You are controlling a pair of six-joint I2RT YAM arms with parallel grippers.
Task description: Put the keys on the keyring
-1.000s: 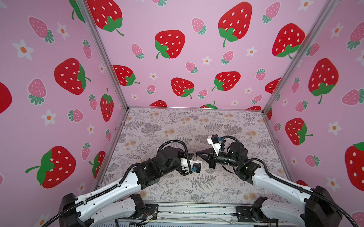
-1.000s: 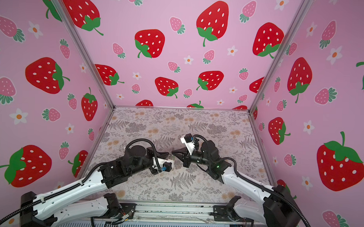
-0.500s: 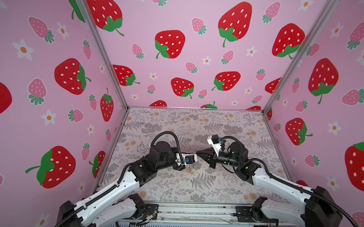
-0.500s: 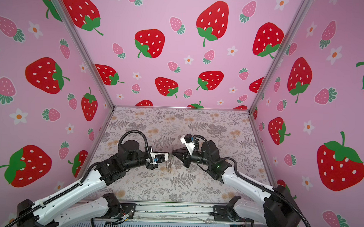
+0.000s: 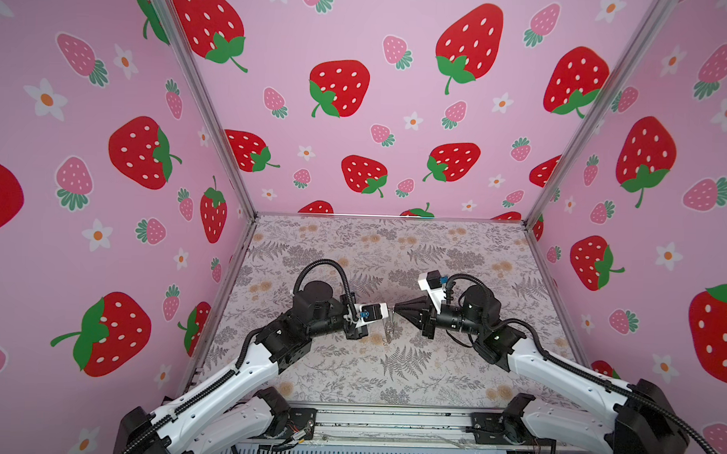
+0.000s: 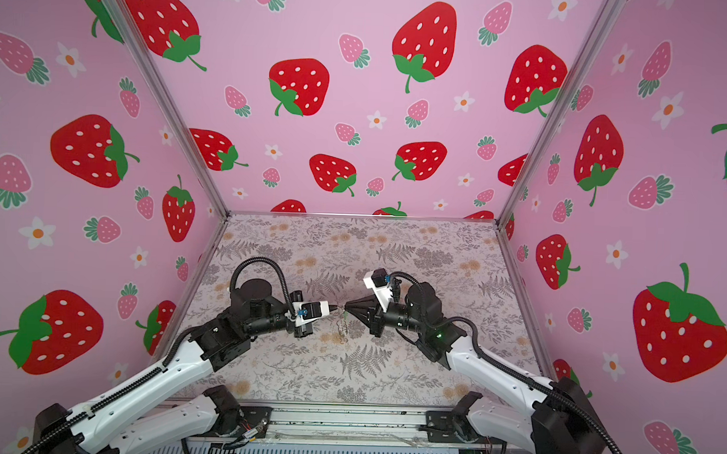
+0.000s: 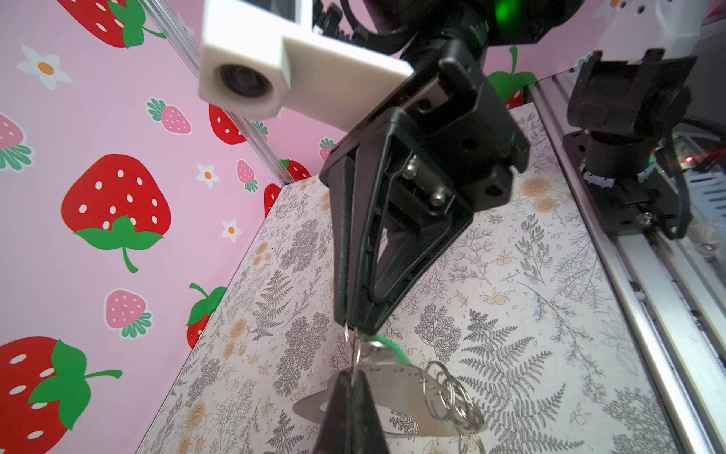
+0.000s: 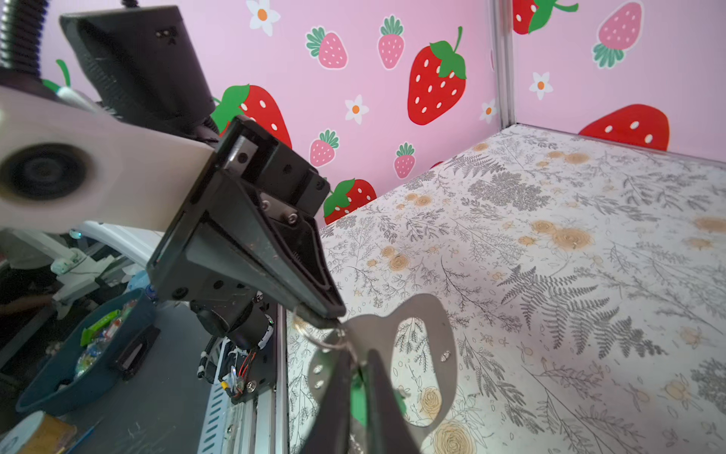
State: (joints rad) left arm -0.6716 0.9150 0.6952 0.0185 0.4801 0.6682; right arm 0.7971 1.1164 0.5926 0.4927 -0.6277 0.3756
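Note:
Both grippers meet tip to tip above the middle of the table in both top views, the left gripper (image 5: 390, 313) (image 6: 335, 308) facing the right gripper (image 5: 396, 309) (image 6: 345, 307). The keyring (image 7: 396, 383) (image 8: 432, 330), a flat silver metal plate with several metal rings (image 7: 451, 393), hangs under them (image 5: 388, 330). My left gripper (image 7: 351, 377) is shut on a thin ring of it. My right gripper (image 8: 358, 355) has its jaws slightly apart, and the keys' green tag (image 8: 358, 399) shows in the gap. The metal keys are mostly hidden behind the fingers.
Strawberry-print walls (image 5: 357, 111) close the floral table (image 5: 390, 374) on three sides. An aluminium rail (image 5: 388, 424) with the arm bases runs along the front edge. In the right wrist view, a blue bin (image 8: 78, 346) of small items sits beyond that rail.
My left gripper has turned while its tips stayed close to the right gripper's. The right arm has stayed where it was.

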